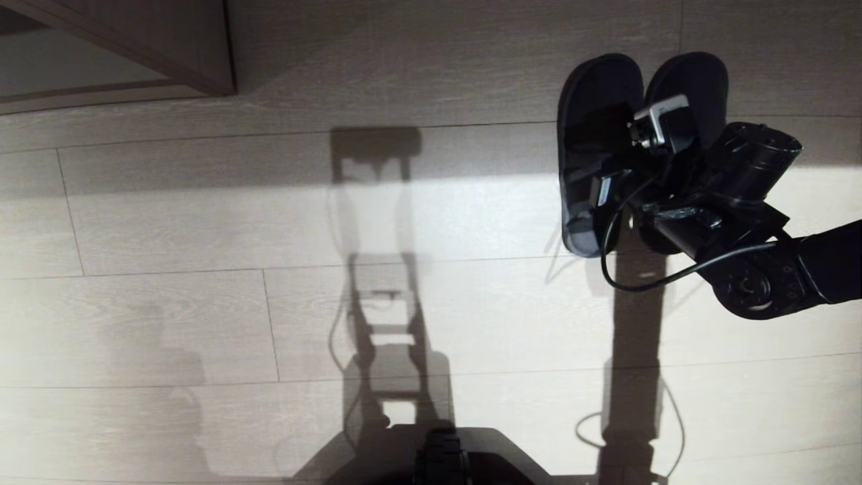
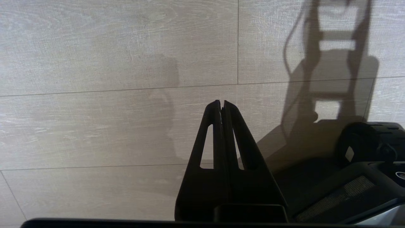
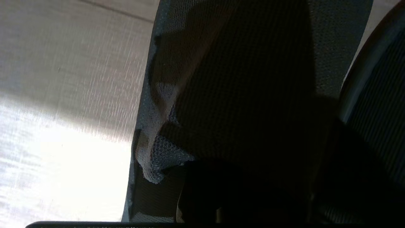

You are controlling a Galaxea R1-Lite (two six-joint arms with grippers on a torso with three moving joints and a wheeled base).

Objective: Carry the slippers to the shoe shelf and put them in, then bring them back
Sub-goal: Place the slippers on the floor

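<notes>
Item one: your right gripper [image 1: 623,178], jaws clamped on the slippers [image 1: 592,135], which rest on the wood floor [image 1: 202,303], well apart from the shoe shelf [image 1: 168,47]. Item two: your left gripper [image 2: 221,103], jaws closed, empty, over floor.

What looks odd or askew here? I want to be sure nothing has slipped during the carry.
Nothing stands out. The slippers sit side by side with the right gripper shut on them, on bare floor. The left gripper is shut and empty near the base. Nothing has spilled or dropped.
</notes>
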